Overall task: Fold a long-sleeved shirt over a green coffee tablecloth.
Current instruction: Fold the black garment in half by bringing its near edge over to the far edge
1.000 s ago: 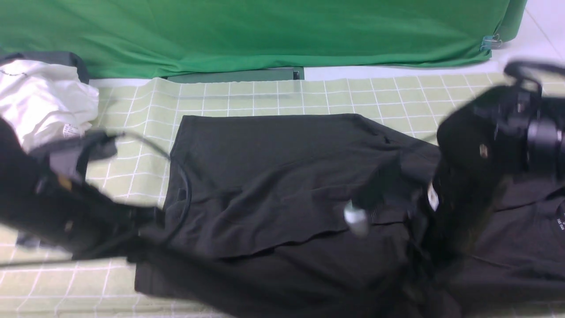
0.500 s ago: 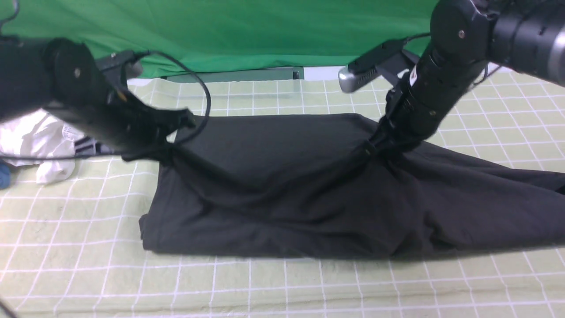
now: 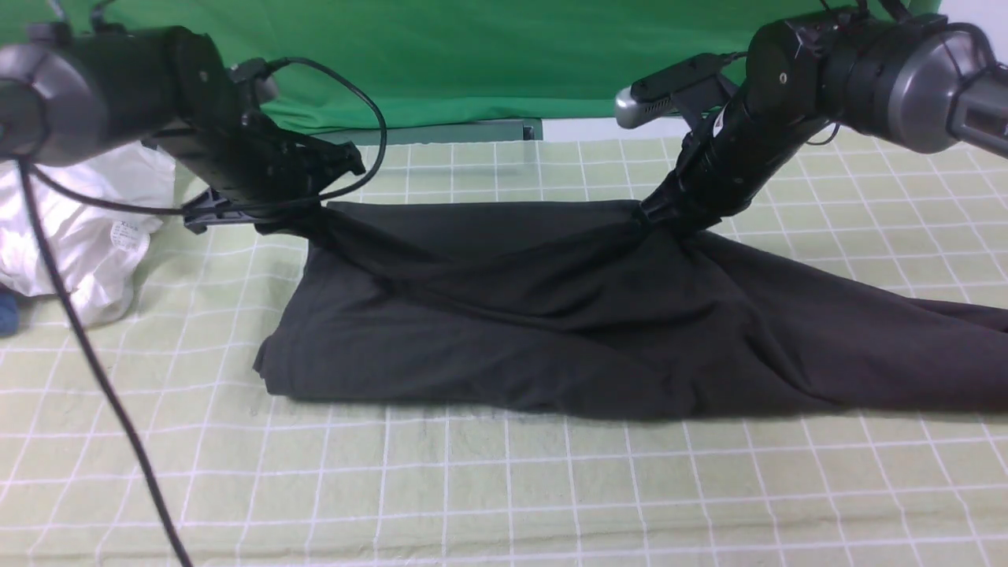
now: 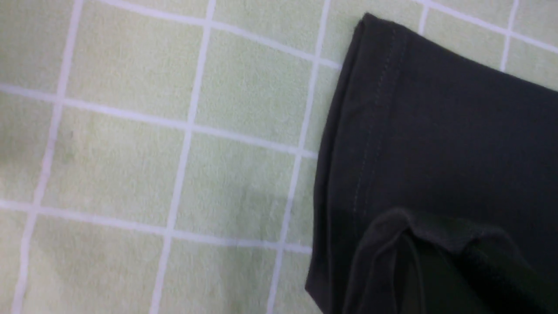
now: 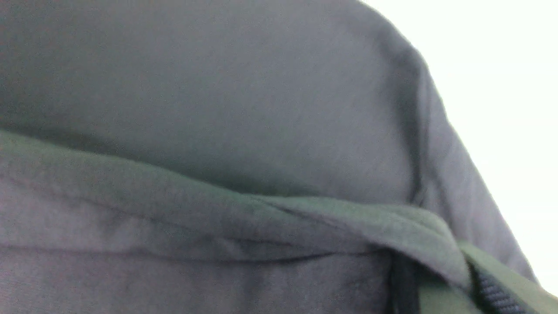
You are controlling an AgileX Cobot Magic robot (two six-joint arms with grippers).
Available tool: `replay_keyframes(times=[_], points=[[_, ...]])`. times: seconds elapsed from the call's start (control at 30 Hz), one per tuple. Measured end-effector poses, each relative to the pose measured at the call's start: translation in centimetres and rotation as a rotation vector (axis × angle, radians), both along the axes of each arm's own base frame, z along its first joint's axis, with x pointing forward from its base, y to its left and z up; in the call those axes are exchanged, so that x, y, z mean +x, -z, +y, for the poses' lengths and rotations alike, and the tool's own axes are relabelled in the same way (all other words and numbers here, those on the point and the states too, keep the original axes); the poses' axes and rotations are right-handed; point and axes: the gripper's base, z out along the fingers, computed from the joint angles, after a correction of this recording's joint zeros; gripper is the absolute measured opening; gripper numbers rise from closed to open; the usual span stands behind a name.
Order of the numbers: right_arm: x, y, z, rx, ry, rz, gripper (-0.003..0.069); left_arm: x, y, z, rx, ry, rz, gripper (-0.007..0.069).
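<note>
The shirt is lying across the middle of the tablecloth, doubled over into a wide band, with one sleeve trailing off to the right. The left gripper is pinching the far left corner of the top layer, and the right gripper is pinching the far right corner. Both sets of fingers are closed narrow on the fabric, which is tenting up toward each of them. The left wrist view is showing a stitched hem lying flat on the grid with a raised fold of cloth beside it.

The step in hand appears to be laying this top layer down along the far edge. To do it well, both arms should be lowering together and at the same height, so the span between them is staying taut and not sagging into the creases now running across the middle. The held edge should be lining up with the far edge of the layer beneath, using the white grid lines as a guide. The fingers should be opening only once the cloth is resting flat. The sleeve on the right is going to need folding in afterwards.
</note>
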Motion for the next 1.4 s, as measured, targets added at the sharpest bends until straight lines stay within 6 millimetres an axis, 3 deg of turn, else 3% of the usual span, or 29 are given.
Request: replay_keyframes(times=[0.33, 0.53, 0.7, 0.77, 0.83, 0.93, 1.0, 1.03, 1.1, 1.17, 1.2, 1.27, 1.37, 1.4], points=[[2.1, 1.2, -0.6, 0.04, 0.03, -0.107, 0.0036, 3.7, 0.9, 1.7, -0.014, -0.038, -0.006, 0.002], [2.8, 2.9, -0.4, 0.047, 0.03, -0.13, 0.004, 4.4, 2.8, 1.7, -0.02, -0.039, -0.008, 0.002], [3.2, 3.9, -0.3, 0.05, 0.03, -0.143, 0.0052, 4.8, 2.8, 1.7, -0.025, -0.041, -0.041, 0.002], [3.3, 3.9, -0.3, 0.05, 0.028, -0.151, 0.0078, 4.9, 2.6, 1.6, -0.026, -0.019, -0.052, 0.0027], [3.5, 3.6, -0.3, 0.045, 0.021, -0.171, 0.0159, 5.2, 1.8, 1.5, -0.028, 0.009, -0.067, 0.0065], [3.6, 2.3, -0.4, 0.029, 0.008, -0.202, 0.0303, 5.8, 0.0, 1.4, -0.031, 0.028, -0.095, 0.0154], [3.5, 0.5, -0.5, 0.022, -0.003, -0.236, 0.0381, 6.3, -1.6, 1.3, -0.032, 0.041, -0.114, 0.023], [3.5, -1.3, -0.6, 0.023, -0.01, -0.274, 0.0421, 6.6, -3.0, 1.3, -0.034, 0.048, -0.139, 0.0293], [3.2, -4.3, -0.7, 0.029, -0.016, -0.325, 0.0459, 6.9, -4.9, 1.2, -0.039, 0.06, -0.163, 0.0368], [2.9, -5.7, -0.9, 0.032, -0.015, -0.342, 0.0461, 6.9, -6.0, 1.1, -0.047, 0.071, -0.168, 0.0411], [2.3, -7.7, -1.1, 0.031, -0.013, -0.348, 0.0438, 6.6, -7.1, 0.8, -0.061, 0.103, -0.143, 0.0445], [1.5, -9.0, -1.4, 0.02, -0.01, -0.323, 0.0369, 6.2, -7.7, 0.6, -0.069, 0.143, -0.11, 0.0441], [0.5, -9.2, -1.8, -0.013, -0.006, -0.234, 0.0127, 4.9, -6.9, -0.1, -0.068, 0.266, 0.025, 0.0292], [0.4, -9.1, -1.9, -0.02, -0.006, -0.215, 0.0083, 4.7, -6.4, -0.3, -0.072, 0.288, 0.049, 0.0237]])
